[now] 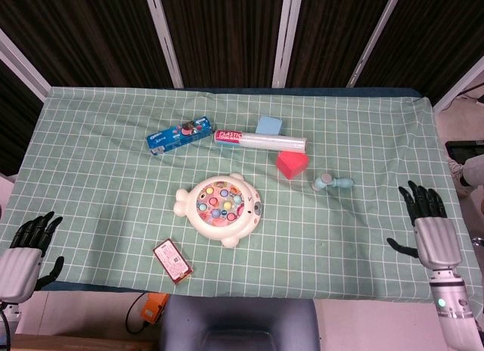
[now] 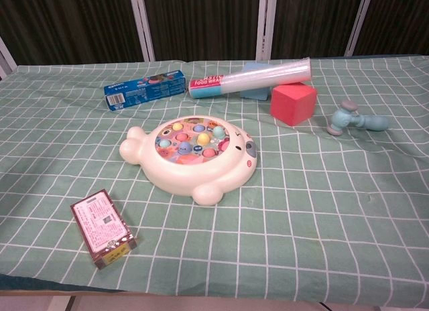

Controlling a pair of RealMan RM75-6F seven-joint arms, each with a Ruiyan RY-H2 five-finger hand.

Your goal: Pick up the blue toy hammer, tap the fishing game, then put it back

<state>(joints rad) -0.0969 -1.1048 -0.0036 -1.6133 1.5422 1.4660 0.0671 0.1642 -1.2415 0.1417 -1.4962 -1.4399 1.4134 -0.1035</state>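
The head view looked steeply down from high above the near edge, taking in the whole tabletop and both hands at the bottom corners. The chest view sat low and close at the near edge, facing obliquely down across the cloth toward the far curtains. Both views shared the fishing game, hammer and nearby boxes.

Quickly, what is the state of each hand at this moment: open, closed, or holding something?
Left hand: open, holds nothing, at the near left table edge.
Right hand: open, holds nothing; the blue toy hammer lies untouched.
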